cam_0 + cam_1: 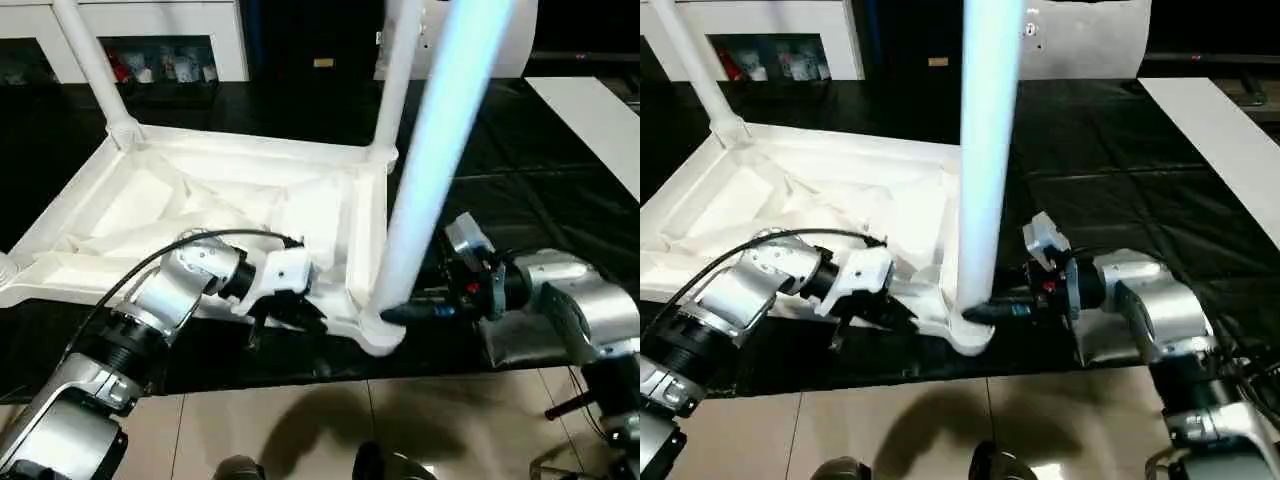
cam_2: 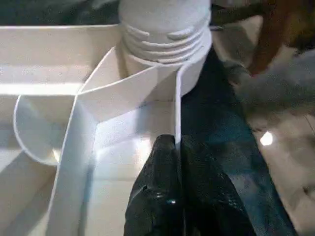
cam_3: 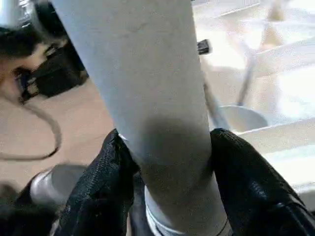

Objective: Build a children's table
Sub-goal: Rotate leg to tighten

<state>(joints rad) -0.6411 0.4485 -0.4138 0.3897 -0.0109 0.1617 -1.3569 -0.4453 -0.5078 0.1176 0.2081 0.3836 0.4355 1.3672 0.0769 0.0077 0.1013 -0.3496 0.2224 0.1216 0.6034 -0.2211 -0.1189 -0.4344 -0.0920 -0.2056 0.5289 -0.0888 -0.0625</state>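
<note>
Upturned white plastic children's table top [image 1: 150, 215]: smooth, slight sheen. Long white plastic tube leg [image 1: 430, 150]: smooth, matt. Black table sheet [image 1: 520, 190]: creased, faintly shiny. Silver metal forearms [image 1: 1140, 300]: brushed, satin.

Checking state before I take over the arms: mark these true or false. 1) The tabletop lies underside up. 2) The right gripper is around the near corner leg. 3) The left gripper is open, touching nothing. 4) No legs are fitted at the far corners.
1) True: the tabletop lies ribs up on the black work table.
2) True: the right gripper has its fingers either side of the near corner leg, just above the socket.
3) False: the left gripper is shut on the tabletop's near rim wall.
4) False: two far legs stand in their sockets.
</note>
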